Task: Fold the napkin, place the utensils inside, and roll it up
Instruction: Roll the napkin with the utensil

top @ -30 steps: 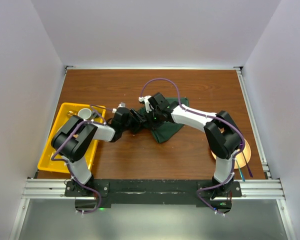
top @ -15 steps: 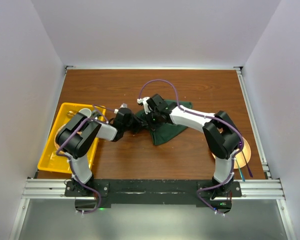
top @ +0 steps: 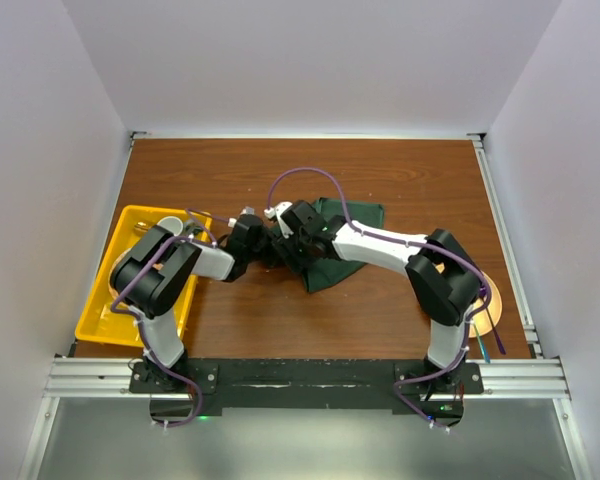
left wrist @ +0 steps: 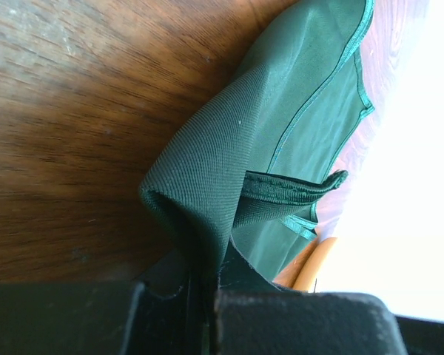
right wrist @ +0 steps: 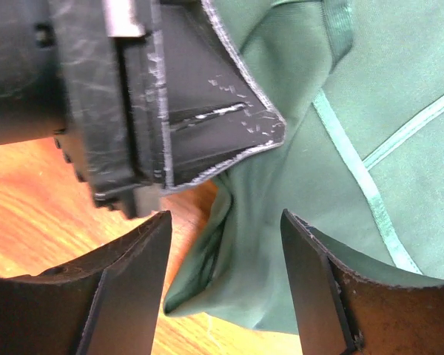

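Overhead view: the green napkin (top: 332, 268) lies bunched on the bench (top: 400, 170) at mid-width. My left fingers (top: 264, 248) and right fingers (top: 289, 250) meet at its left edge, just beside each other. The utensil (top: 494, 320) rests across an orange plate (top: 487, 296) near my right base, well apart from the napkin. A yellow tray (top: 102, 322) holding a white cup (top: 170, 223) sits at the left. Left wrist view: my left fingers are clamped on a raised fold of the napkin, and the pinched cloth peaks above the wood. Right wrist view: my right fingers stand spread apart, released, one on either side of a loose corner of the napkin. I cannot confirm that they touch the cloth. The black housing of the left fingers sits directly ahead, against the napkin.
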